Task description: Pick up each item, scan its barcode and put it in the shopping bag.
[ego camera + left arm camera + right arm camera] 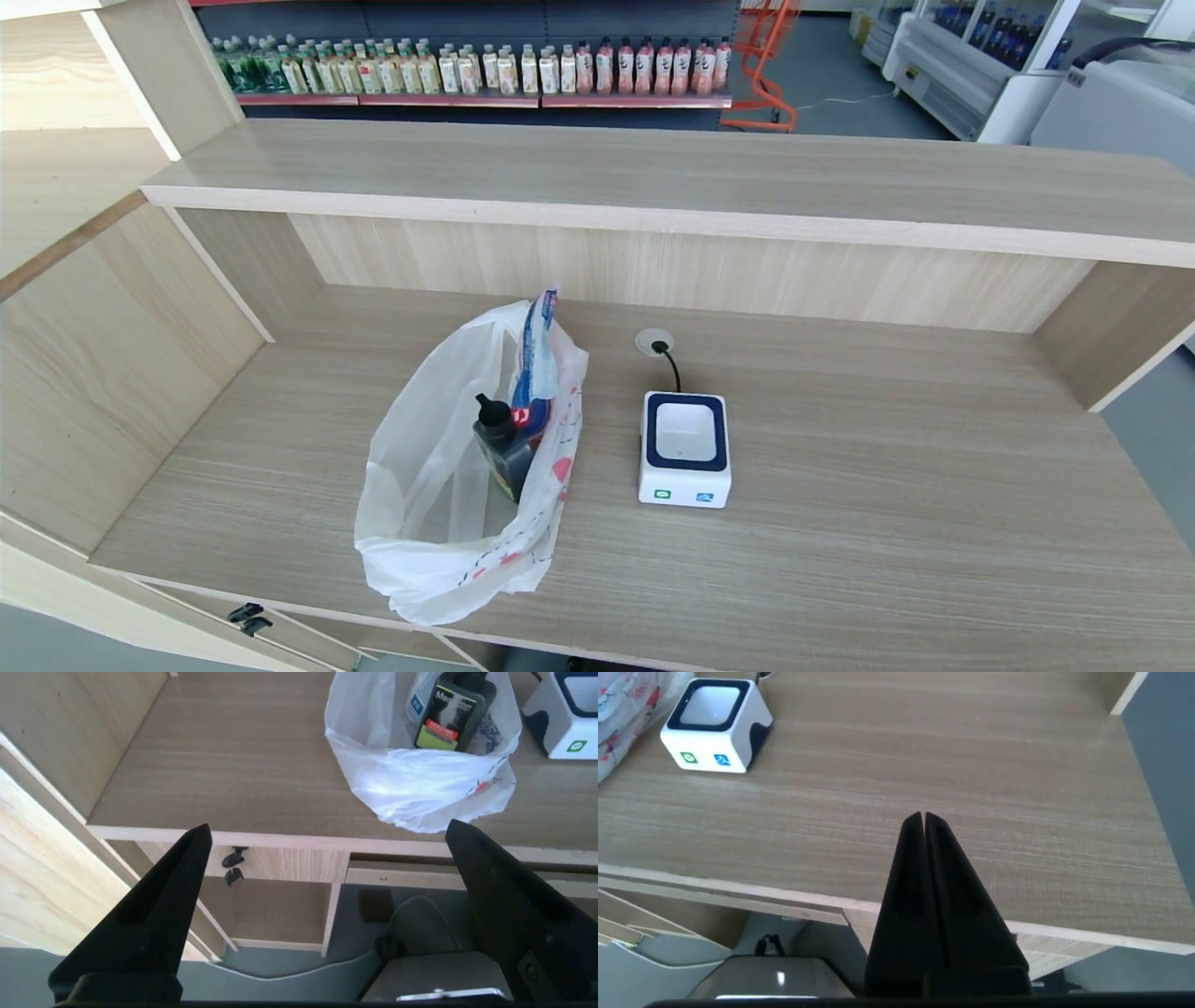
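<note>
Pale wood-grain counter [887,467] here, matt and smooth; shopping bag [420,532] thin, crinkly, translucent white plastic; scanner [684,487] smooth white plastic, faintly glossy; dark bottle [504,453] shiny plastic, black cap

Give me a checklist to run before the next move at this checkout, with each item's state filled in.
1. Left gripper open and empty: ok.
2. Right gripper free to pick: not ok, its fingers are shut, though they hold nothing.
3. Shopping bag on the counter with its mouth open: ok.
4. Dark bottle inside the bag: ok.
5. Blue packet inside the bag: ok, though its top sticks out above the rim.
6. Scanner window uncovered, beside the bag: ok.
7. Barcodes of the bagged things scanned: cannot tell.
</note>
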Robot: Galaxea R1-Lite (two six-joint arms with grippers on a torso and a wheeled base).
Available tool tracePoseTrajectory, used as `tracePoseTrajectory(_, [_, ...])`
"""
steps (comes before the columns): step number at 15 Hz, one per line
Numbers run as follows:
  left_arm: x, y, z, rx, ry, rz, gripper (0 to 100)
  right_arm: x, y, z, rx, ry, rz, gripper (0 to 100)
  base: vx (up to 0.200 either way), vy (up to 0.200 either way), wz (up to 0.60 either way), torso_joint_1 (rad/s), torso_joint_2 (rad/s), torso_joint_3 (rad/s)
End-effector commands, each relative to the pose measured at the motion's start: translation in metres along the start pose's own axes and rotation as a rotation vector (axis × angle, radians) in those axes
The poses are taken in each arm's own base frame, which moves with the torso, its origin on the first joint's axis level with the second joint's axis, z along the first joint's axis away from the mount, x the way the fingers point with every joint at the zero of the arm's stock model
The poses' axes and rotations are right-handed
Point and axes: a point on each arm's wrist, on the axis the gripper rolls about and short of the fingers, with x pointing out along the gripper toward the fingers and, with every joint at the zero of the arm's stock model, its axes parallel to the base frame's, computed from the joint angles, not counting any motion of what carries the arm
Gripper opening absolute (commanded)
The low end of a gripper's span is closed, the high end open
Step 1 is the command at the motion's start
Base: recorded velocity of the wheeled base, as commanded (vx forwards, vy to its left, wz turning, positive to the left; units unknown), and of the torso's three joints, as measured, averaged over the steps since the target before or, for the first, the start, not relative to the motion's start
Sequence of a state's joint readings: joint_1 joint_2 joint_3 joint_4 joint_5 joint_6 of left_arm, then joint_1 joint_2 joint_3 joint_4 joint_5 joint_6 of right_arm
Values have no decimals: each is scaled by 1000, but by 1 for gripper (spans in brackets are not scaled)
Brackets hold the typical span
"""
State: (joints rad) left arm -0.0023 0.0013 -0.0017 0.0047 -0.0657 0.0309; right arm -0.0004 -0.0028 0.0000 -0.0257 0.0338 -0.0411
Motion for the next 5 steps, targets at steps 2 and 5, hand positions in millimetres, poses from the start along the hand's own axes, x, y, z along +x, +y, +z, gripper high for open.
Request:
tracePoseTrajectory(2, [0,0,0,0,0,1,100,0,0,0,-2,2,0,0,0,0,0,0,0,0])
tracePoseTrajectory(5, [0,0,0,0,0,1,100,0,0,0,-3,2,0,0,0,0,0,0,0,0])
